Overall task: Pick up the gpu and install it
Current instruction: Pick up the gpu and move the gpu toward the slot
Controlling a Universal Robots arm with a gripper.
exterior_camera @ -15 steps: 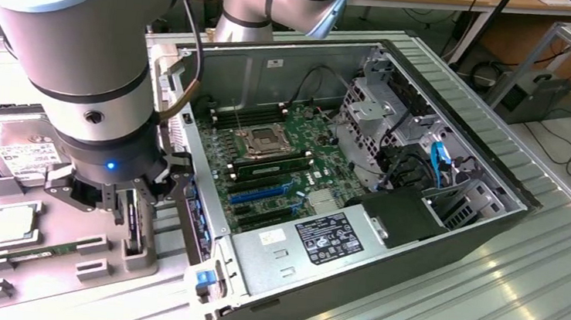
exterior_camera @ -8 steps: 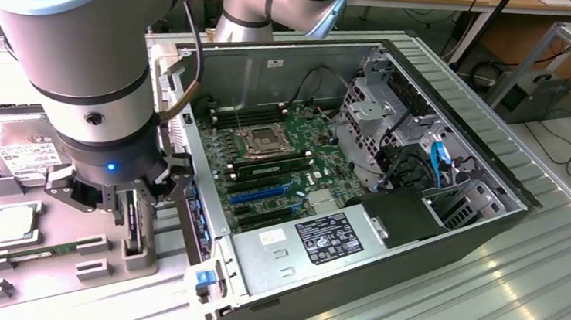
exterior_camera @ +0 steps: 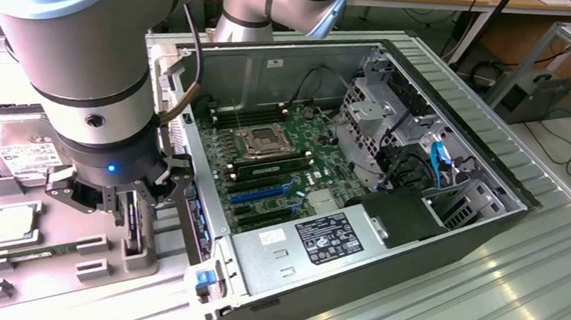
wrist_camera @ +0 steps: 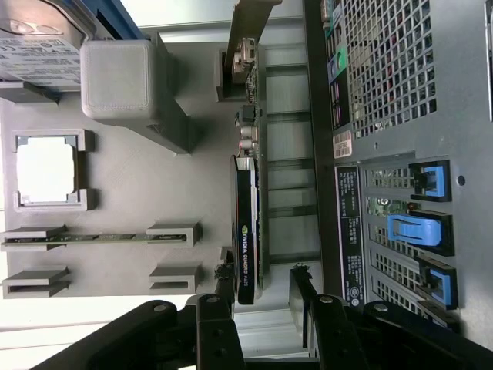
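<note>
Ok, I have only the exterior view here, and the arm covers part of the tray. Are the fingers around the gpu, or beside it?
Observer: Around it. In the wrist view the gripper is open, with one finger on each side of the gpu. The card sits nearer to one finger, and there is a clear gap to the other.
Operator: Good. Can you read any mark on it, so that I am sure it is the right card?
Observer: Yes. The edge that faces the wrist camera carries the print NVIDIA Quadro.
</note>
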